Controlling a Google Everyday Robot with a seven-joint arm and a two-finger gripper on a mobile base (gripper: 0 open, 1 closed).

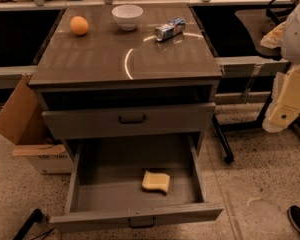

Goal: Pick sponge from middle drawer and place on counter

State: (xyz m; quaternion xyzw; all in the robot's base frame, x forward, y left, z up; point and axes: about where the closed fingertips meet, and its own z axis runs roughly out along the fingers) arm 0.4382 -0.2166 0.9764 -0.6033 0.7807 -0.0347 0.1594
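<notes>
**Plainly, the reach for the sponge is not yet begun**

We find the sponge lying flat on the floor of the middle drawer. The drawer stands pulled out around it, and the sponge touches none of its walls. Above and behind the sponge is a closed drawer front. Higher again is the counter, with an orange, a white bowl and a crushed can along the edge farthest from the sponge.

The gripper hangs well to the right of the sponge and higher, outside the cabinet. It is open.

We judge the picking step to be in hand, with the sponge not yet grasped. The next move calls for bringing the arm left until it is over the sponge. It must then come down between the drawer walls, clear of the closed front above, and close across the sponge's shorter width.
</notes>
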